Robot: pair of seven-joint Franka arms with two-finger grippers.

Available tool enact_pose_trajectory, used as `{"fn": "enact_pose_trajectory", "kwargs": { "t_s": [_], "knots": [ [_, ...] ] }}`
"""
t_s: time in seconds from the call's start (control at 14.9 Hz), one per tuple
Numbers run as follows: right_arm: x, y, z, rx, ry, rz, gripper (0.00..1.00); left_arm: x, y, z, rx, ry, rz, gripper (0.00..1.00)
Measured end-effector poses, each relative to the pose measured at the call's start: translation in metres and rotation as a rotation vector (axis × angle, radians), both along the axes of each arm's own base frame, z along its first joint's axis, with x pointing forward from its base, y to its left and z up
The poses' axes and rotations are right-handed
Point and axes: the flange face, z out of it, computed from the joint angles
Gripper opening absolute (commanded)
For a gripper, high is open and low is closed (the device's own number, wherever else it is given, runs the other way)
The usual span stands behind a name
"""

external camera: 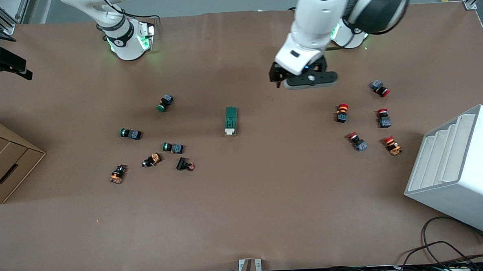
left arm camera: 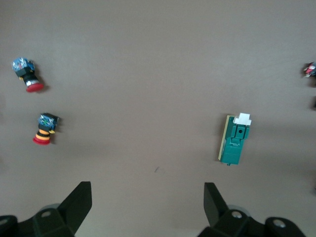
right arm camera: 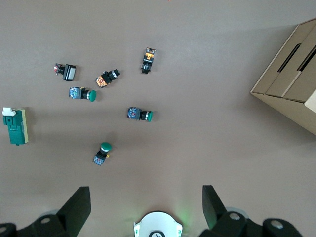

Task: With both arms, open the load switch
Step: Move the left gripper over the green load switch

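Note:
The load switch [external camera: 231,121] lies flat near the table's middle, a dark-green block with its white lever end pointing toward the front camera. It also shows in the left wrist view [left arm camera: 236,140] and the right wrist view [right arm camera: 15,127]. My left gripper [external camera: 300,74] hangs open over bare table, between the switch and the left arm's base, with nothing between its fingers [left arm camera: 79,202]. My right gripper [right arm camera: 146,200] is at the far left edge of the front view; its wrist view shows it open, high above its own base [right arm camera: 158,224], well away from the switch.
Green-capped push buttons [external camera: 165,102] [external camera: 130,134] [external camera: 172,147] and orange-bodied parts [external camera: 117,174] lie toward the right arm's end. Red-capped buttons [external camera: 341,112] [external camera: 383,118] cluster toward the left arm's end, beside a white stepped rack [external camera: 459,171]. A cardboard box [external camera: 2,162] sits at the table's edge.

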Motion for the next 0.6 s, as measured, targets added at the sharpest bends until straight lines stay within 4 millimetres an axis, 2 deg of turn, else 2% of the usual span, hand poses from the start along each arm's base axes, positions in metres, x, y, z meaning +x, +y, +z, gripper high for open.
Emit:
{"fn": "enact_pose_trajectory", "kwargs": {
  "t_s": [0.27, 0.6],
  "knots": [
    [0.000, 0.000, 0.000, 0.000, 0.000, 0.000, 1.00, -0.040, -0.066, -0.056, 0.067, -0.025, 0.097, 0.99],
    [0.000, 0.000, 0.001, 0.000, -0.003, -0.001, 1.00, -0.096, -0.131, -0.132, 0.165, -0.123, 0.091, 0.97]
  ]
}}
